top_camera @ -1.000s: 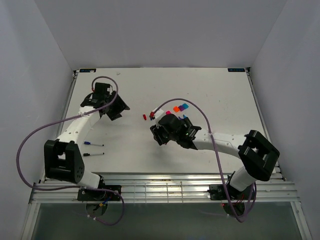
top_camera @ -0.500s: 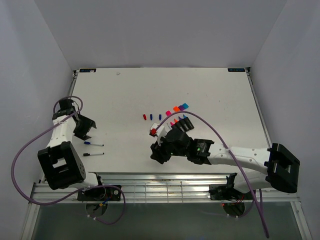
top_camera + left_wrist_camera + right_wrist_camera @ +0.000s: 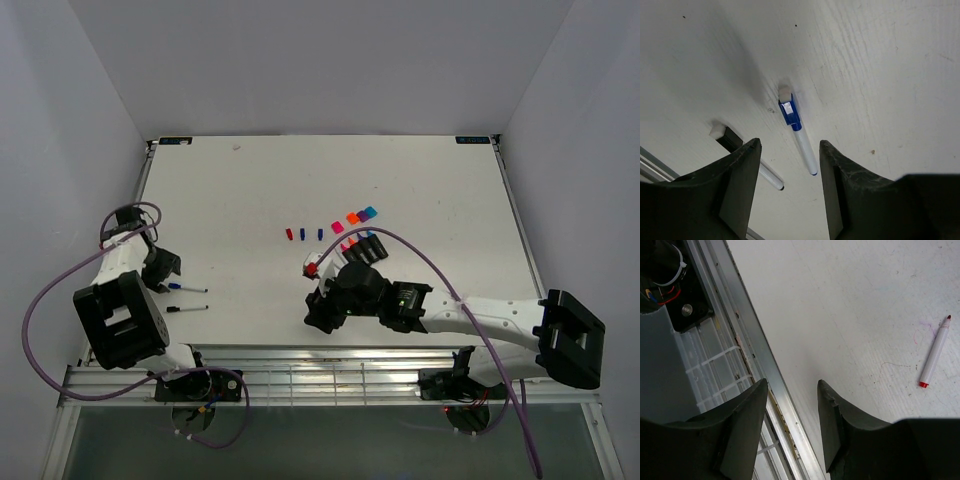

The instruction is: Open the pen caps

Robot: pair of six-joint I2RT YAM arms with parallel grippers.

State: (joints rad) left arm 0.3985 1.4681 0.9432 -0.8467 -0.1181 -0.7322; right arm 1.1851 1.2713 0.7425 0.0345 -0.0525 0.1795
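Two thin white pens lie at the near left. One has a blue cap point(image 3: 790, 114) point(image 3: 176, 287), the other a black cap point(image 3: 730, 138) point(image 3: 173, 308). My left gripper point(image 3: 790, 145) point(image 3: 165, 268) hangs open just above them, and the blue-capped pen's capped end lies by its fingers. Loose pen caps lie in a row mid-table: red point(image 3: 289, 234), two blue point(image 3: 302, 233), pink point(image 3: 337, 227), orange point(image 3: 352, 217), purple point(image 3: 364, 215), cyan point(image 3: 371, 211). My right gripper point(image 3: 792, 383) point(image 3: 318, 312) is open and empty over the table's near edge. An uncapped white pen with a red tip point(image 3: 935, 352) lies off to its side.
Stubby black markers point(image 3: 365, 246) lie just behind the right arm's wrist. A metal rail point(image 3: 747, 357) and a slatted grille run along the table's near edge under the right gripper. Grey walls close in the left, right and back sides.
The left arm swung from the back left down to the two pens, and its jaws narrowed a little. The right arm drew back from the caps toward the near edge.
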